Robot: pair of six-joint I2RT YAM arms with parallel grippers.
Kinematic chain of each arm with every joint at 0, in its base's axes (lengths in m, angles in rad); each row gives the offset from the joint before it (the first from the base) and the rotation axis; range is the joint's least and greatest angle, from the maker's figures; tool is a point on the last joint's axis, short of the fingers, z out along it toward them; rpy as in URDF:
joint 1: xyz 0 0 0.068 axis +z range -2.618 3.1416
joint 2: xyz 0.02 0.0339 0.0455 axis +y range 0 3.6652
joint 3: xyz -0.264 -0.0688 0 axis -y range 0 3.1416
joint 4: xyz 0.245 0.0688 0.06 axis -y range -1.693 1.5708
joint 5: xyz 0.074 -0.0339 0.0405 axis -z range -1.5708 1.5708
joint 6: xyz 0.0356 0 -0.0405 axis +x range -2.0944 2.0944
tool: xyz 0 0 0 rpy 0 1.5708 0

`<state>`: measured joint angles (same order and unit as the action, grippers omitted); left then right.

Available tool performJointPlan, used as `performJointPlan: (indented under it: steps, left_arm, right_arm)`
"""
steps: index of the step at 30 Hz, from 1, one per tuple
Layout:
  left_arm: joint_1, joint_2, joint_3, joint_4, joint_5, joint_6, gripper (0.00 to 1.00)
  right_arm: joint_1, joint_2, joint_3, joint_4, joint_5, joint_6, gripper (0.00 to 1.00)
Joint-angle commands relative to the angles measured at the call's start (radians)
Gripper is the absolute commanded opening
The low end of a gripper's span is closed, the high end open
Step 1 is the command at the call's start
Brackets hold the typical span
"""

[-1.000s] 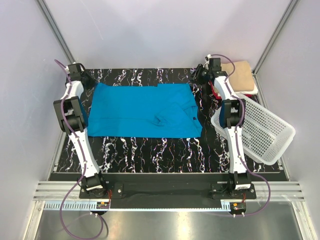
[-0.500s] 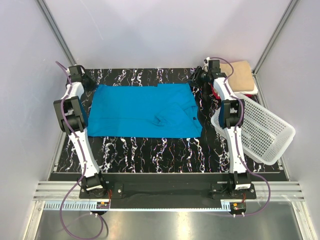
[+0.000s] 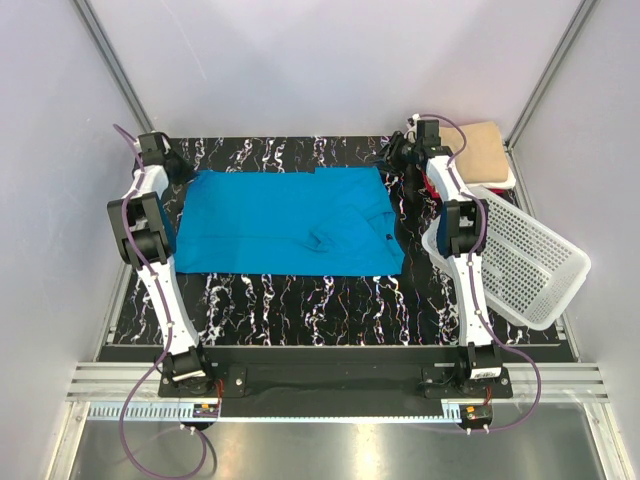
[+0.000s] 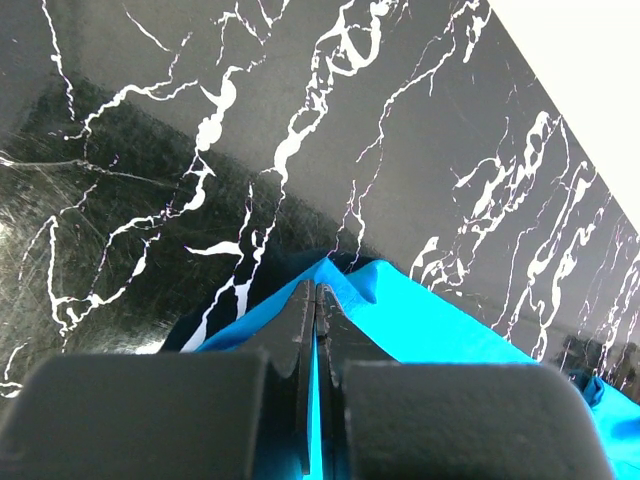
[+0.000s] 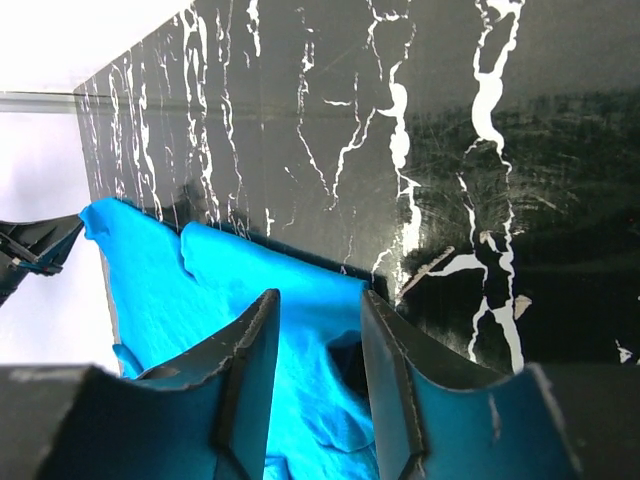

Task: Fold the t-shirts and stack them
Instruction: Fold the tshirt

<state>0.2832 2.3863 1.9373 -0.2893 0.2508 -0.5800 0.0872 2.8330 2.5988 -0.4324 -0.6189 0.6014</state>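
The turquoise-blue t-shirt (image 3: 285, 220) lies spread flat on the black marbled table (image 3: 300, 300). My left gripper (image 3: 180, 168) is at its far left corner. In the left wrist view this gripper (image 4: 316, 290) is shut on a fold of the blue cloth (image 4: 430, 320). My right gripper (image 3: 398, 158) is at the shirt's far right corner. In the right wrist view it (image 5: 318, 298) is open, its jaws straddling the blue cloth's edge (image 5: 150, 270). A folded tan t-shirt (image 3: 482, 148) tops a small stack at the far right, with a white one (image 3: 497, 188) under it.
A white perforated basket (image 3: 525, 262) lies tilted at the right edge of the table, beside the right arm. The enclosure walls stand close behind both grippers. Bare tabletop shows in front of the shirt.
The right wrist has shifted slightly near the shirt's far right corner. The left gripper has stayed at the far left corner, and the shirt lies as before.
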Motion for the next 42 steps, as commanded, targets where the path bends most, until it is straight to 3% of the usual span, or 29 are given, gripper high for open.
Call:
performJointPlan:
  steps: [1,5,10,19,32,42]
  left_arm:
    - [0.010,-0.061,-0.006,0.044,0.028,0.017,0.00]
    - [0.010,-0.059,-0.006,0.044,0.031,0.014,0.00]
    - [0.020,-0.058,-0.008,0.042,0.050,0.009,0.00]
    - [0.051,-0.111,-0.044,0.016,0.018,0.035,0.00]
    - [0.066,-0.119,-0.058,0.013,0.021,0.057,0.00]
    - [0.091,-0.141,-0.069,0.015,0.051,0.065,0.00]
  right_arm:
    - [0.005,0.016,0.044,0.027,-0.027,0.018,0.45]
    - [0.003,0.014,0.034,0.027,-0.022,0.011,0.45]
    - [0.005,0.016,0.046,0.043,-0.015,-0.002,0.00]
    - [0.003,-0.105,-0.034,0.069,0.054,-0.130,0.00]
    - [0.003,-0.312,-0.307,0.158,0.105,-0.224,0.00]
    - [0.003,-0.466,-0.584,0.372,0.104,-0.247,0.00]
